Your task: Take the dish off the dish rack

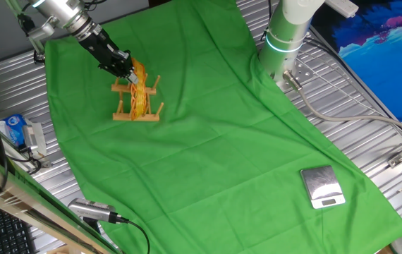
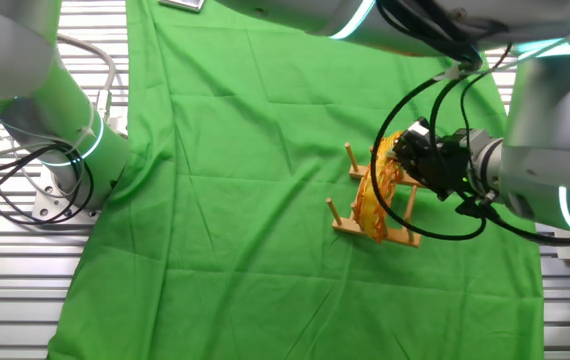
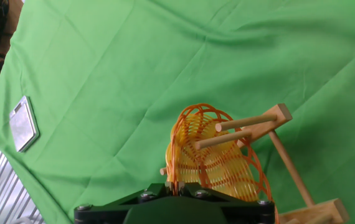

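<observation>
The dish (image 1: 139, 90) is an oval yellow-orange woven tray standing on edge between the pegs of the small wooden dish rack (image 1: 136, 113). It shows in the other fixed view (image 2: 378, 195) in the rack (image 2: 385, 228) and in the hand view (image 3: 218, 158) with the pegs (image 3: 246, 127) across it. My gripper (image 1: 128, 70) is at the dish's upper rim, shut on it. In the hand view the fingertips (image 3: 179, 185) pinch the rim at the bottom of the frame. The gripper also shows in the other fixed view (image 2: 412, 155).
A green cloth (image 1: 208, 134) covers the table. A square silver scale (image 1: 322, 187) lies at the near right, also seen in the hand view (image 3: 23, 123). A second robot base (image 1: 285, 39) stands at the back. Cables and a box (image 1: 17, 130) lie off the cloth at left.
</observation>
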Tool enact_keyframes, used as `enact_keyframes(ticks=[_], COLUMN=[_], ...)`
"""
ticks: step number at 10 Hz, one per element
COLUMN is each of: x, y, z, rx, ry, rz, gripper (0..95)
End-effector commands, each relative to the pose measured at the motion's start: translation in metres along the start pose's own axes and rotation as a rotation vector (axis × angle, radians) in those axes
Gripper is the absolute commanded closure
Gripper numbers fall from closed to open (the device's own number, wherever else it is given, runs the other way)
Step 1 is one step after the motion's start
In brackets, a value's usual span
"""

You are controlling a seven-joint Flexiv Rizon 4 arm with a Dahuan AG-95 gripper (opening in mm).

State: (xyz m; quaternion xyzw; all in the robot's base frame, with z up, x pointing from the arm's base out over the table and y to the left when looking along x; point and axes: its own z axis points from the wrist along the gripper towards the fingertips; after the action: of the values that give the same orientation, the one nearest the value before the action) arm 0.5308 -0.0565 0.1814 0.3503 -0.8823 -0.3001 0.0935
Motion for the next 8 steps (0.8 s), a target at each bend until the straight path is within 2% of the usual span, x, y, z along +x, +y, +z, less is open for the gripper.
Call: enact_keyframes(ticks=[1,5,8], x=[-0.001,0.005,0.003], y=[-0.001,0.005,0.015], z=[-0.001,0.006,0.0], rx=[-0.002,0.001,-0.004], ry=[0.002,0.002,0.001], rz=[-0.004,0.002,0.016], gripper=[95.0,95.0,95.0])
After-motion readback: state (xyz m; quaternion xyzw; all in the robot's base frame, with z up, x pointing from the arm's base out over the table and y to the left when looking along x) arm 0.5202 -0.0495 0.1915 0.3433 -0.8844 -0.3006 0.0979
